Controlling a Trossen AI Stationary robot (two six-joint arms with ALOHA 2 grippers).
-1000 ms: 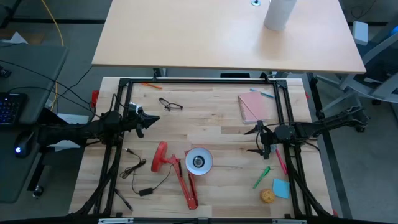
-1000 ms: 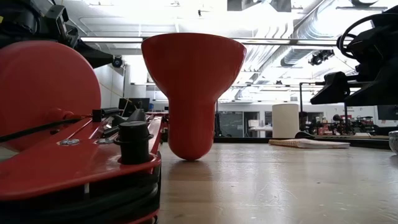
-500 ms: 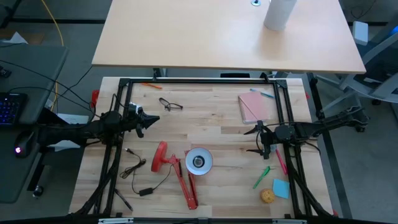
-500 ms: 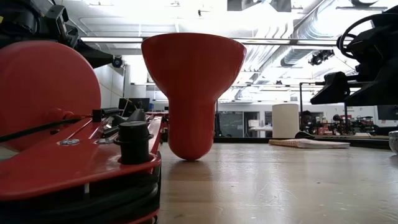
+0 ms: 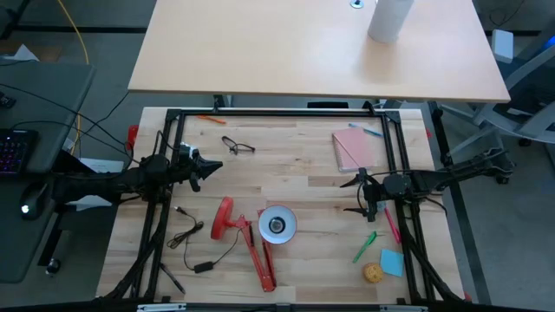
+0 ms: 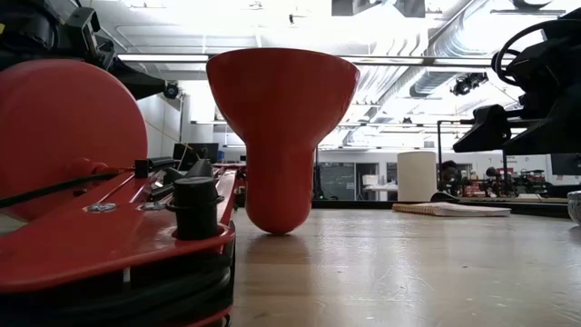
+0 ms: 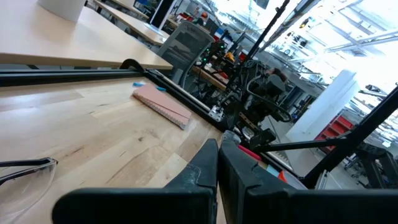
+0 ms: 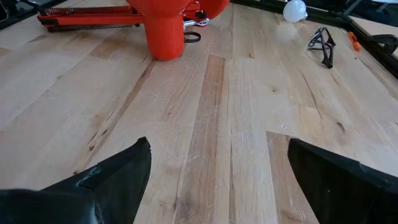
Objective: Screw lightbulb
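Two-arm rig at a wood desk [image 5: 312,165], seen from the near edge outward. Nearest, R side: 1 tan lump [image 5: 373,273], 1 blue sticky pad [image 5: 392,262], 1 green marker [image 5: 364,247], 1 red pen [image 5: 392,227]. L of centre lies 1 red lamp [image 5: 260,260] w/ its arm folded flat, round base on edge and shade [image 5: 276,225] standing mouth-up. 1 black cable [image 5: 195,247] trails off just L of it.

Mid-desk, the R gripper [image 5: 357,196] hangs above the boards, jaws wide apart and holding nothing. A bare strip of wood runs btwn it and the shade. Opposite, the L gripper [image 7: 219,149] sits by the L rail, jaws pressed closed w/ nothing seen btwn them. Open boards span the middle from one gripper to the other.

The lightbulb [image 8: 295,9], 1 only, shows as a small white blob by the L gripper, beyond the glasses [image 5: 237,146] from the R arm's side. Whether it touches the gripper can't be told, nor which way its base or long axis points.

Farther out: that 1 pair of glasses, 1 pink notebook [image 5: 354,149] w/ a blue pen [image 5: 371,132] just beyond it, and 1 orange pen [image 5: 210,120] by the far rail. A black frame [image 5: 286,112] runs along the far, L and R sides. Beyond, a second desk [image 5: 260,52] carries 1 white roll [image 5: 386,19].
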